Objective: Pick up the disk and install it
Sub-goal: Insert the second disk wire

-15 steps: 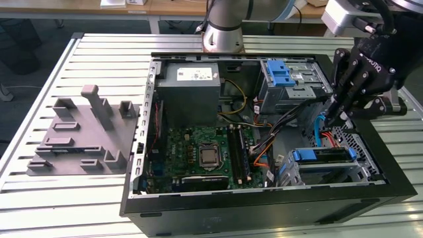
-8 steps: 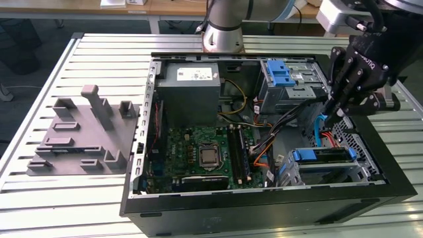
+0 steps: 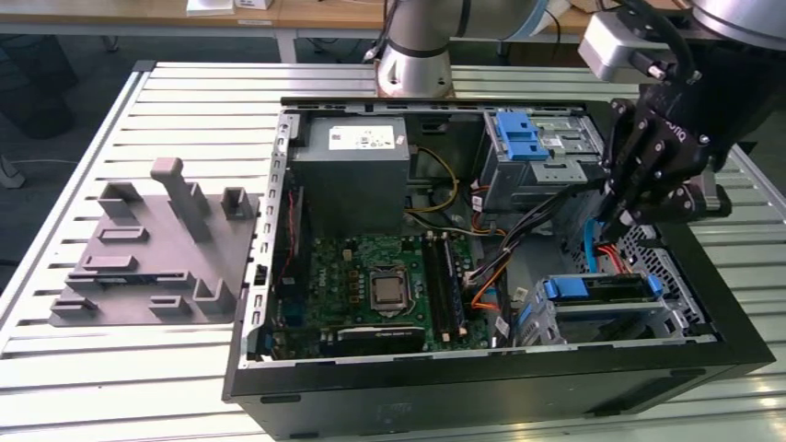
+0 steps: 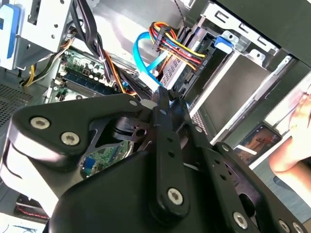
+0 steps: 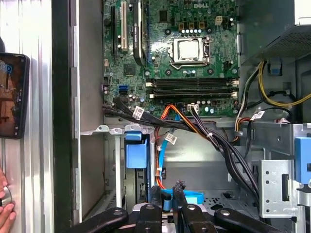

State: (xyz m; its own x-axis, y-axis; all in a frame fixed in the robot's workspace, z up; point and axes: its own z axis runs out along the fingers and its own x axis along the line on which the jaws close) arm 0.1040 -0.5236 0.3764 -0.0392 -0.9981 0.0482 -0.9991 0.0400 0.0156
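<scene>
Plastic of a bright blue frames the disk (image 3: 598,288), which lies in the lower drive bay at the front corner of the open computer case (image 3: 264,304), toward the exterior view's right. In the first wrist view its blue carrier end (image 5: 136,150) shows between the bay's grey metal walls.

The gripper (image 3: 614,221) hangs inside the case just above that bay. In the first wrist view the gripper (image 5: 166,189) has its jaws drawn narrow, with only a slim gap between the black fingertips (image 5: 155,193). They do not grip the disk, which sits just beside them. A light blue cable (image 5: 192,198) crosses right behind the tips, and I cannot tell whether they touch it. In the second wrist view the gripper (image 4: 163,99) points toward a bundle of coloured wires (image 4: 175,46).

Beyond the bay lies the green motherboard (image 3: 381,285), then the grey power-supply box (image 3: 356,175) with a white sticker (image 3: 366,139) whose print is too small to read. Small white tags (image 5: 138,112) on the black cables are likewise unreadable. An upper cage with a blue latch (image 3: 521,138) stands near the arm's base (image 3: 411,60).

The case rests on a slatted metal worktop (image 3: 123,368), with a grey moulded fixture (image 3: 154,258) well apart on the exterior view's left. A phone (image 5: 12,94) and a person's hand (image 5: 5,206) lie beside the case.
</scene>
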